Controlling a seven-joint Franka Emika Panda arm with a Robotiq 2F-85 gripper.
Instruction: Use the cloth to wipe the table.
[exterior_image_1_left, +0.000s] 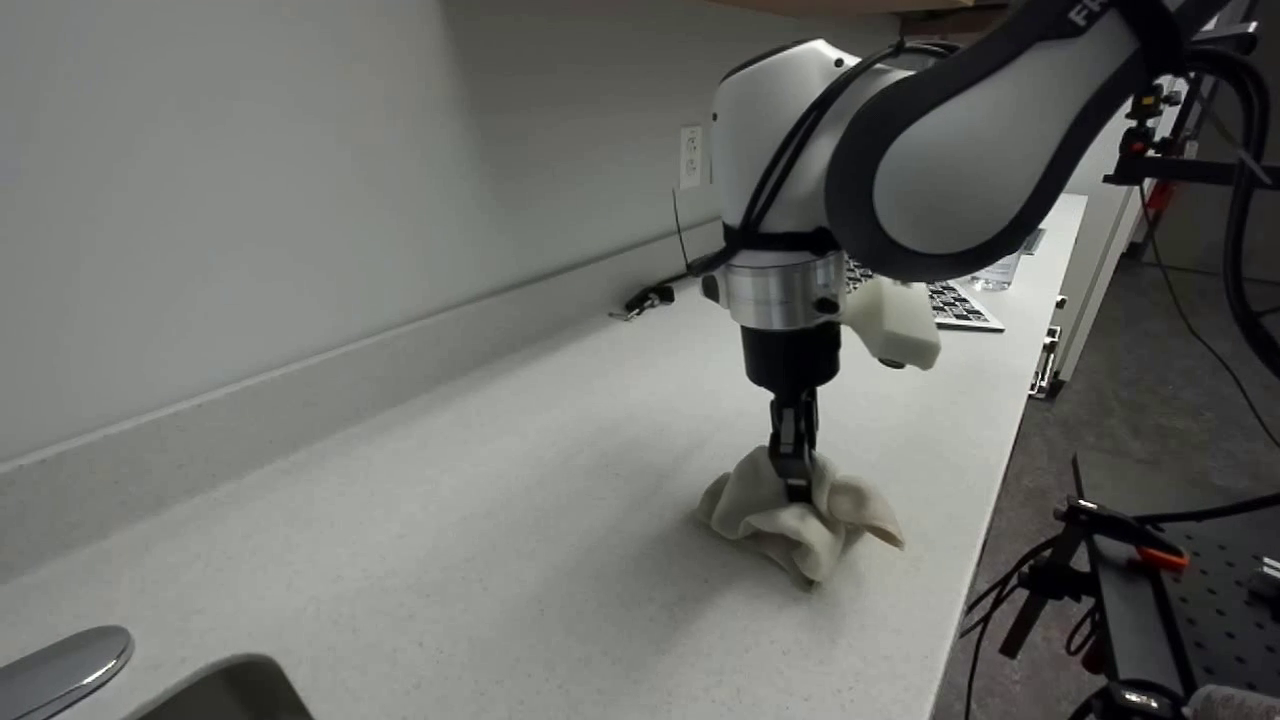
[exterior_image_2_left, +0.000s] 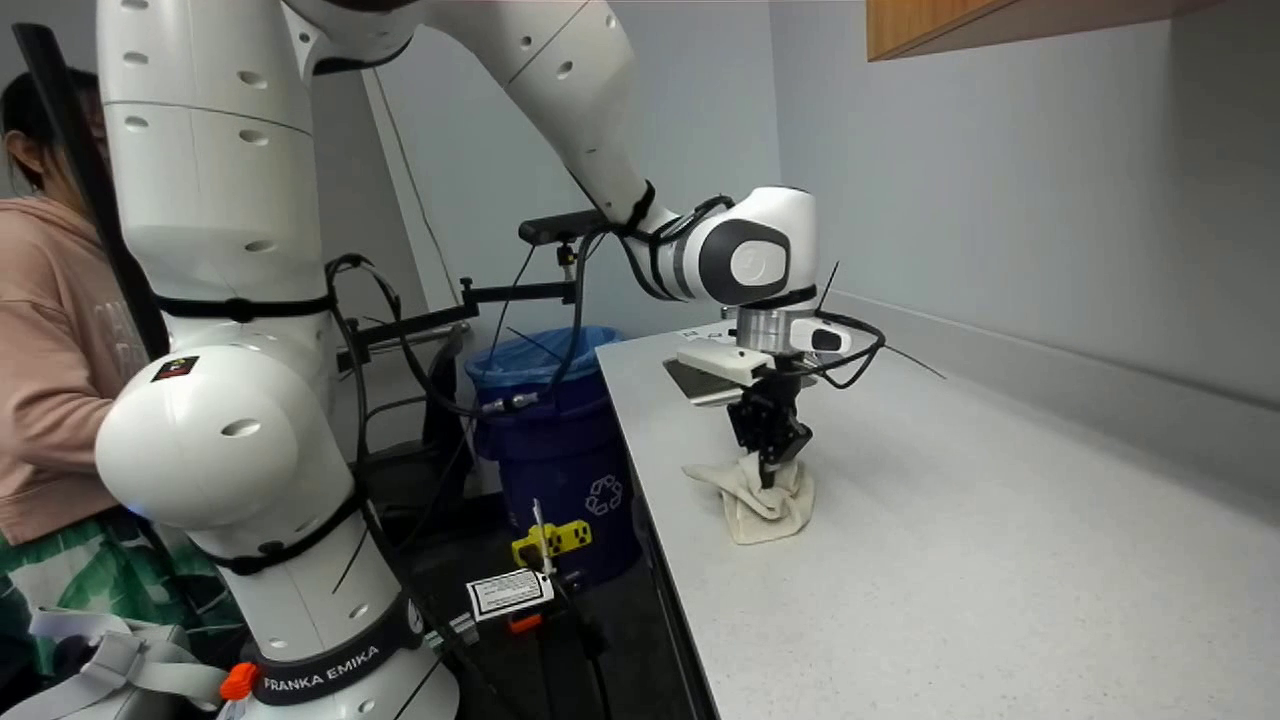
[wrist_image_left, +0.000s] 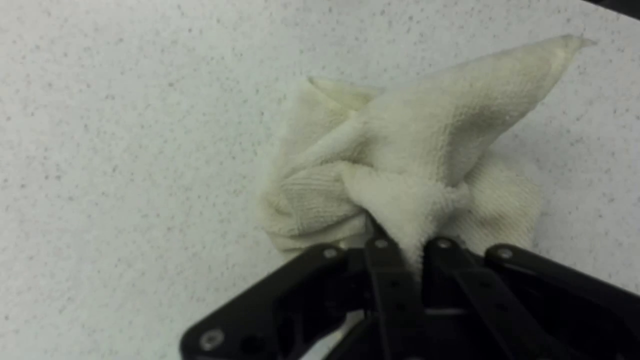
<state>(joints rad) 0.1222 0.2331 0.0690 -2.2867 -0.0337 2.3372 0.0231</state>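
A crumpled off-white cloth lies bunched on the white speckled table, near its front edge. The cloth also shows in an exterior view and in the wrist view, where one corner sticks out to the upper right. My gripper points down into the middle of the cloth, as it does in an exterior view. In the wrist view the gripper has its fingers close together with a fold of cloth pinched between them. The fingertips themselves are hidden by the cloth.
A sink and a chrome faucet part are at the near left. A black-and-white patterned board, a clear container and a small black item are behind the arm. A wall runs along the back. A person stands beside the robot.
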